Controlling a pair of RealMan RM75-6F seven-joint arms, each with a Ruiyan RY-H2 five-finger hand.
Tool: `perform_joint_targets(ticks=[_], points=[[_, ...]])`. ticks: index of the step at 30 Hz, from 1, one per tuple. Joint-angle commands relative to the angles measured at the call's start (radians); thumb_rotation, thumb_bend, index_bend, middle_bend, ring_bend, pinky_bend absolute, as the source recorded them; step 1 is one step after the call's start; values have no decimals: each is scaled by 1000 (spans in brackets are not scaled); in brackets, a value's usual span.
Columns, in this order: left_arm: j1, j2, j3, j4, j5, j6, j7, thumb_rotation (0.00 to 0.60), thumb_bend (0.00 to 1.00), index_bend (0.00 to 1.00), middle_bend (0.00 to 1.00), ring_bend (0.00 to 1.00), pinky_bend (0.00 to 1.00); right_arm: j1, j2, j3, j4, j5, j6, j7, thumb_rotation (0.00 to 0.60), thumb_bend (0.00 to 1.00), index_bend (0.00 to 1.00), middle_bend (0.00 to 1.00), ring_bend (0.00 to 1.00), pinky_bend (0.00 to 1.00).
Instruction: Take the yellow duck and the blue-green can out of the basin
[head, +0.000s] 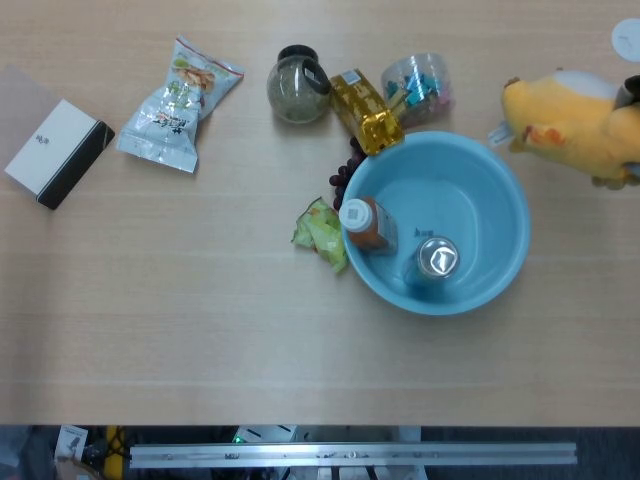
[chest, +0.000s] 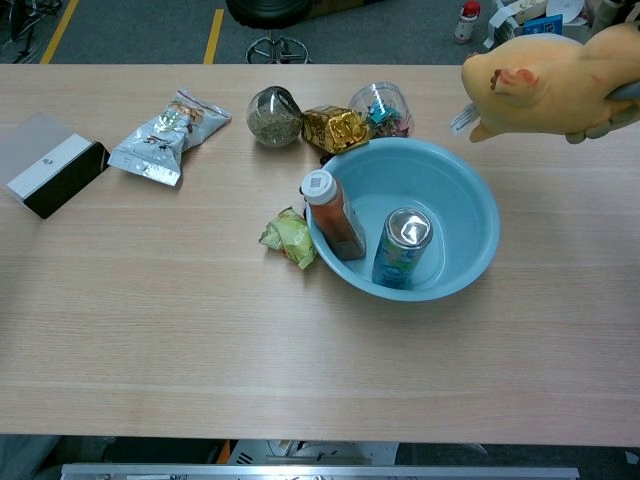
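The yellow duck hangs in the air beyond the right rim of the light blue basin, well above the table. My right hand grips it at the frame's right edge, and only a sliver of the hand shows. The blue-green can stands upright inside the basin near its front. My left hand is in neither view.
A white-capped bottle leans in the basin's left side. Behind the basin lie a gold packet, a round jar and a clear cup. A green wrapper, snack bag and box lie to the left.
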Motion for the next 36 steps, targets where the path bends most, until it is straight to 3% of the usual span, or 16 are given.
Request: perform_joint_targets(ticks=[1,13,22,26,31,36], points=[[0,1,-1,-1,-3,1,2,600,419,334,339,291,283,3,-14,4,18,7,-6,-6,600,325,583,564,606,848],[-1,0,-5,7,-14,0,-2,600,419,334,339,291,283,22,-68,10,59,42,-33,-48,600,324,583,562,590,846],[1,2,-4,12,-15,0,-9,600,418,334,339,291,283,55,-136,12,132,107,-63,-105,600,314,570,513,513,759],[2,2,-3,12,-17,1,-9,600,419,334,339,291,283,79,-174,15,170,153,-91,-127,600,299,488,451,437,675],[2,5,-3,10,-17,0,-7,600,418,334,338,291,283,113,-207,13,197,208,-127,-159,600,236,293,325,293,536],[5,7,-2,8,-17,5,-7,600,418,334,339,291,284,128,-228,8,208,220,-129,-179,600,27,161,252,230,467]])
